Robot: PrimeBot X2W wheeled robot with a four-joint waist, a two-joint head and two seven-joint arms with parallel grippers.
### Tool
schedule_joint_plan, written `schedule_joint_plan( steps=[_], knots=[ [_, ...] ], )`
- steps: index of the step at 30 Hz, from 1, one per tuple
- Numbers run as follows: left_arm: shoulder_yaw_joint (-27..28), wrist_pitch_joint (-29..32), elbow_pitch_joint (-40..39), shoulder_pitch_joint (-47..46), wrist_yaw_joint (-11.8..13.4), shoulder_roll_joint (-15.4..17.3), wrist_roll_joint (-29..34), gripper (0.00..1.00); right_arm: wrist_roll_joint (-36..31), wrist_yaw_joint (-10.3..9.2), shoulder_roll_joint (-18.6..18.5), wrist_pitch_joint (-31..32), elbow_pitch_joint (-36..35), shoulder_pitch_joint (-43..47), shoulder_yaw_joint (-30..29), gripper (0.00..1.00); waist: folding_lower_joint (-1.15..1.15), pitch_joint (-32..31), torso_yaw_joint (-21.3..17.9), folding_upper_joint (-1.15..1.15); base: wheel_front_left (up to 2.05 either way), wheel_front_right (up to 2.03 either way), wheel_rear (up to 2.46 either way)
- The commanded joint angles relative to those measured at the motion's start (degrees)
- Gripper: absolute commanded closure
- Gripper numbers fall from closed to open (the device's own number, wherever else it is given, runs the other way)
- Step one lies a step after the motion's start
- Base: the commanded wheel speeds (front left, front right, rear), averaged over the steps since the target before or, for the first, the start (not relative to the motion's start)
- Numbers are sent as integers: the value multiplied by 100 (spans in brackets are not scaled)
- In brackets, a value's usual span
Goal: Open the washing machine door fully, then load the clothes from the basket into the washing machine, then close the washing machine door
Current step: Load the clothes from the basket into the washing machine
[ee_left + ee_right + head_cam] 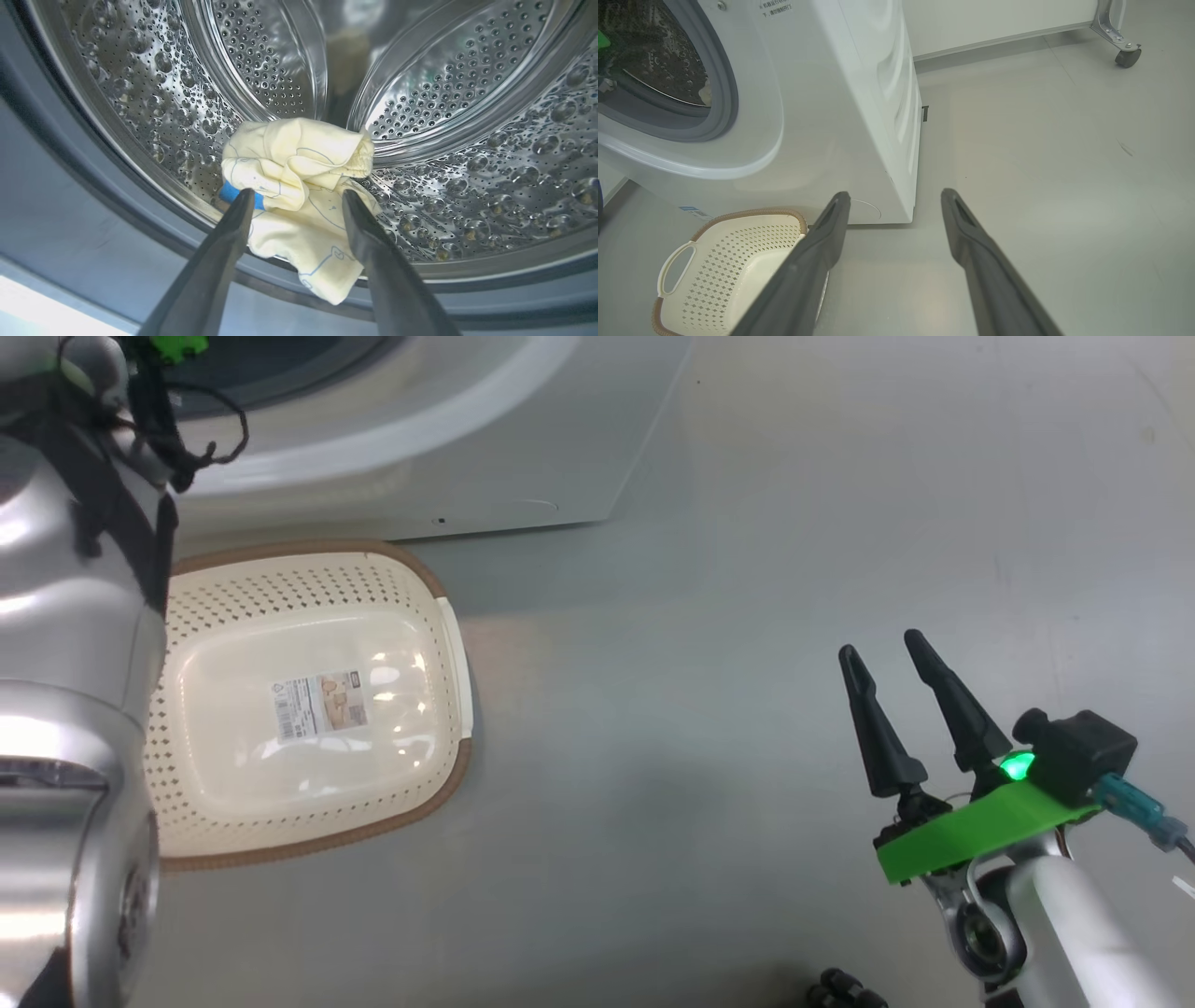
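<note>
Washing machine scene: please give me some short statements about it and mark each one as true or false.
1. The basket holds no clothes. True, as far as its visible part shows.
2. The clothes lie on the floor beside the basket. False: they lie in the steel drum, at its front edge.
3. The left gripper is shut on the clothes. False: its jaws are open, with one finger on either side of the cloth.
4. The right gripper is open above the floor and holds nothing. True.
</note>
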Motion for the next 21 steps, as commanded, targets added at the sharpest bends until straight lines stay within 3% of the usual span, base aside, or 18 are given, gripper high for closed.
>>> schedule_joint_plan(
  steps=[1,21],
  knots=[
    [-25,-83,-133,10,-37,150,-9,0,-49,-15,-111,-38,-131,-42,55,0,0,-141,127,0,0,0,0],
    [-396,-347,-442,1504,-718,-227,-115,0,-199,-15,-247,-38,-103,40,-305,0,0,-902,689,0,0,0,0]
  ],
)
